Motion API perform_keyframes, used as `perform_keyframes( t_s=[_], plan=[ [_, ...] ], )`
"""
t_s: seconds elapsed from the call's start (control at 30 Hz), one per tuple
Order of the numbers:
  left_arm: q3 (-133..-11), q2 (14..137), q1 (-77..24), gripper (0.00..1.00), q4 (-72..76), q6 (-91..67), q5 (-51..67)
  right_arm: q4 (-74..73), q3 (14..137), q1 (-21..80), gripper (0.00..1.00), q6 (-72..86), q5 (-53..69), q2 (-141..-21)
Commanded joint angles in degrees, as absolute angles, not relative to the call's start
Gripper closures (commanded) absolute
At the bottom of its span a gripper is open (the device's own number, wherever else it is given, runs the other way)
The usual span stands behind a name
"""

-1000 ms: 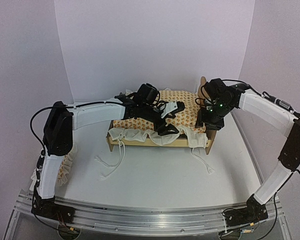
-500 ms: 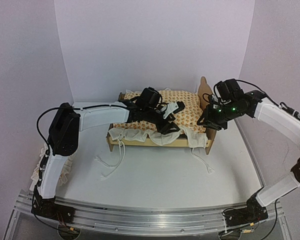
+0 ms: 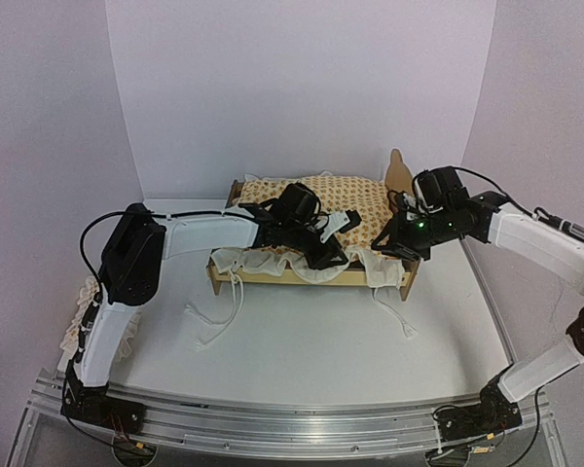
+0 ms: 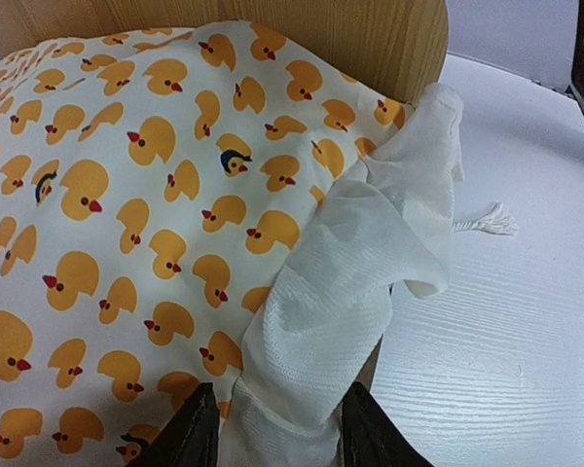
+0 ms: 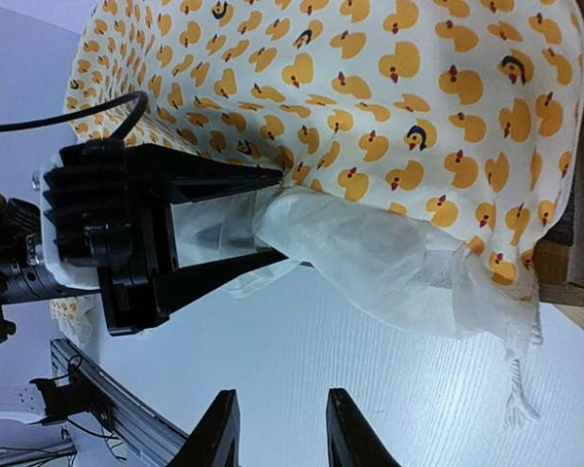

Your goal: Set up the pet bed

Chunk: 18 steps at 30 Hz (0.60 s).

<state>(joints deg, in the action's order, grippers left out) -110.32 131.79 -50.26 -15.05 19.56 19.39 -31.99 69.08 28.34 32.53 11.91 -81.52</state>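
From above, the pet bed (image 3: 292, 277) sits mid-table toward the back, headboard (image 3: 399, 167) on the right, with the duck-print cushion (image 3: 355, 199) laid in it. Only my right wrist camera shows the left gripper (image 5: 288, 216) side-on. Its fingers are apart with the cushion's white ruffle (image 5: 370, 248) between them, and I cannot tell if it is pinched. The right gripper (image 5: 280, 399) is spread over bare table (image 5: 321, 341), holding nothing. The top and right wrist views show the small pillow (image 3: 78, 316) at the table's left edge.

High rear overview; wrist close-ups sharing cushion (image 4: 127, 243)
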Motion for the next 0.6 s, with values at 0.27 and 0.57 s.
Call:
perform_keyframes(
  t_s=[0.27, 0.57],
  plan=[
    [-116.92, 127.69, -50.36, 1.00, -14.16, 19.93, 17.76, -13.91, 65.91, 34.74, 0.87, 32.31, 10.67, -86.54],
    [-115.62, 124.22, -50.36, 1.00, -12.75, 25.20, 14.00, -9.13, 70.02, 37.87, 0.99, 37.10, -5.71, -98.31]
  ],
)
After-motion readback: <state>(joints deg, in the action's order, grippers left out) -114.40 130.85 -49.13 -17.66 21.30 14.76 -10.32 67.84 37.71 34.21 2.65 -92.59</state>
